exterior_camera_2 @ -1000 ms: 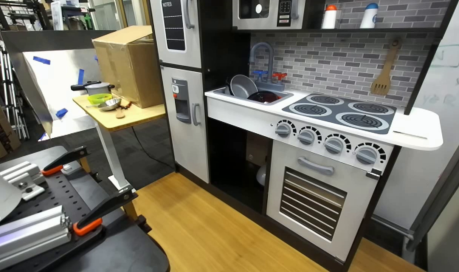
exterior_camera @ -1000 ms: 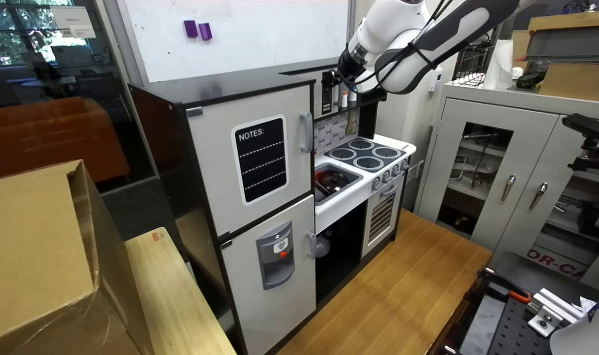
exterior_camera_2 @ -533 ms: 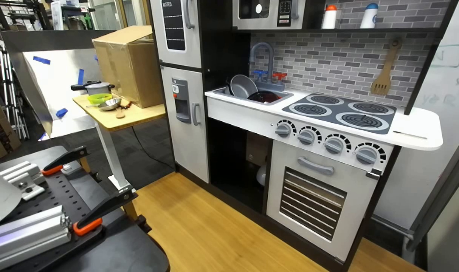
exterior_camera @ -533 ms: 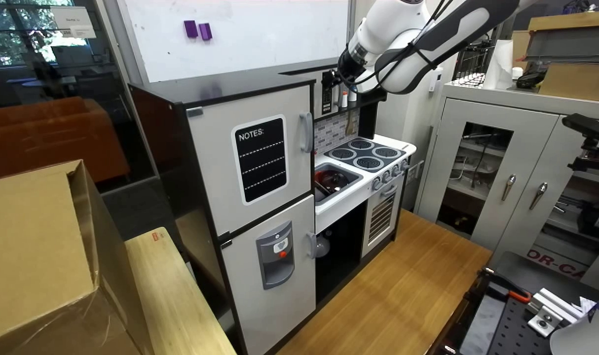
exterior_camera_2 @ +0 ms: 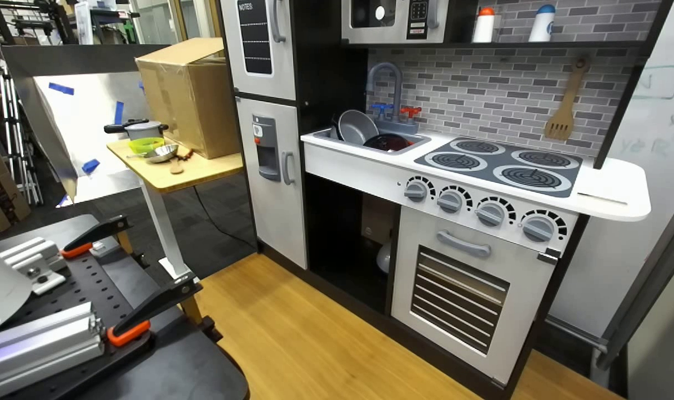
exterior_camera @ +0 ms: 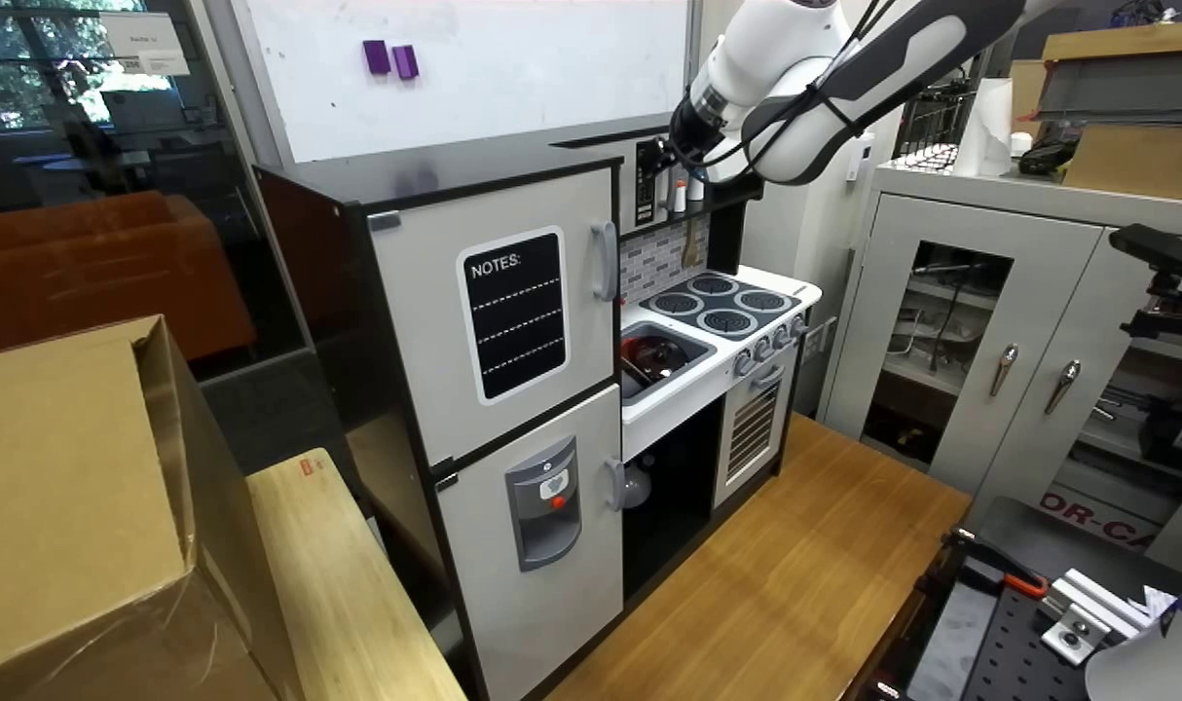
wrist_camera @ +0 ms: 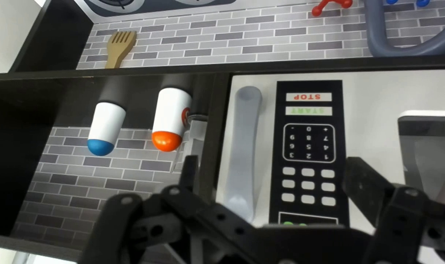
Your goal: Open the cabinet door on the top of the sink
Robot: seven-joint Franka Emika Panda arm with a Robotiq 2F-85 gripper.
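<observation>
A: So what's in the wrist view?

B: The gripper [wrist_camera: 274,170] has its jaws spread wide, with the grey handle [wrist_camera: 244,139] and keypad [wrist_camera: 308,141] of the cabinet door [wrist_camera: 372,95] showing between them. Whether anything touches is hard to tell tbh.

A: And from outside?

B: In an exterior view the arm [exterior_camera: 761,54] reaches in from the top right, its end near that door. In an exterior view the door's closed, up above the sink [exterior_camera_2: 421,140], which has a grey pan [exterior_camera_2: 358,126] tilted in it.
</observation>
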